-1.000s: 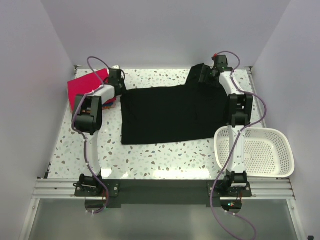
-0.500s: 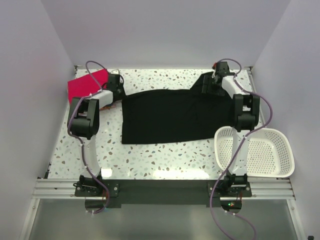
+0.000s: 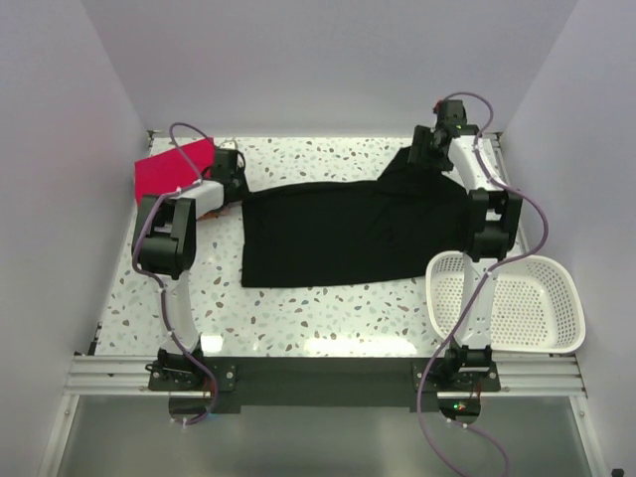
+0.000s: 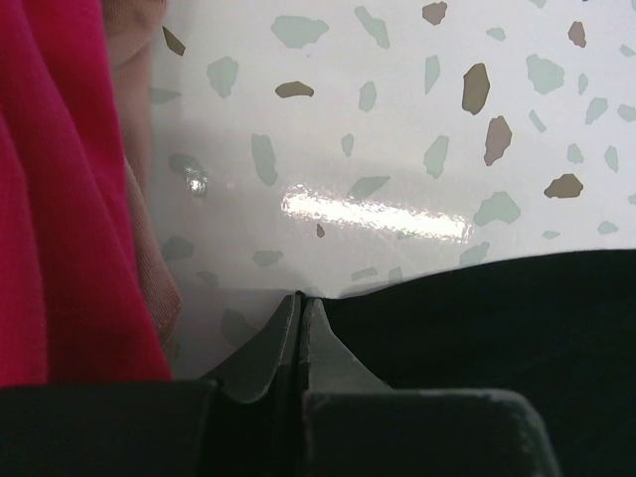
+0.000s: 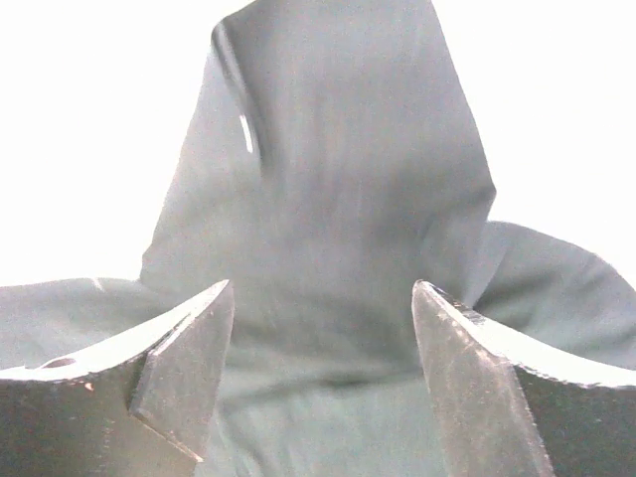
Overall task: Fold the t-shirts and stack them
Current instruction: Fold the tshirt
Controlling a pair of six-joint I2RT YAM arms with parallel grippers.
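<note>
Right end effector [image 5: 320, 290] rearward, speckled table [image 3: 298, 313]

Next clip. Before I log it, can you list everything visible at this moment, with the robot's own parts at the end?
black t-shirt: one, black, spread across the middle of the table, far right corner bunched up.
folded shirt: one, pinkish-red, far left of the table.
cloth beneath it: one layer showing, pale pink-tan, peeking out under the red one.
basket: one, white mesh, near right edge of the table, nothing visible inside.
table: one, white with coloured speckles.
left claw: one, dark, shut, at the black t-shirt's left edge; a pinch on cloth cannot be confirmed.
right claw: one, dark, open, over the bunched corner.
</note>
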